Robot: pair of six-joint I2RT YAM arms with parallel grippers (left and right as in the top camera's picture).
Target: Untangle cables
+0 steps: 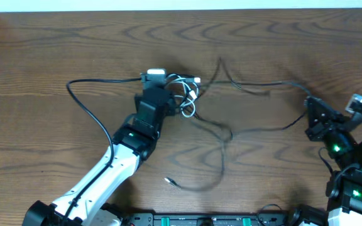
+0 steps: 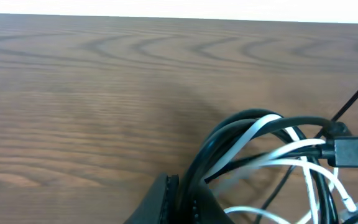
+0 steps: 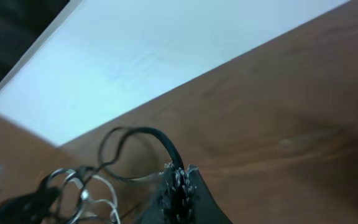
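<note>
The cables lie in a tangle [image 1: 187,97] of black and white loops at the table's middle, with a white plug [image 1: 197,80] at its top. My left gripper [image 1: 166,99] is at the tangle's left side, and in the left wrist view its jaws [image 2: 188,198] are shut on a bundle of black strands, with white and black loops [image 2: 278,149] to their right. My right gripper [image 1: 308,112] is at the far right. In the right wrist view its jaws [image 3: 178,180] are shut on one black cable [image 3: 160,140] that runs back to the tangle [image 3: 73,186].
A loose black cable loops toward the front and ends in a small plug [image 1: 168,182] on the wood. Another black strand [image 1: 256,85] stretches from the tangle to the right gripper. The left arm's own thick wire [image 1: 83,103] arcs at the left. The table's far edge [image 1: 181,9] is white.
</note>
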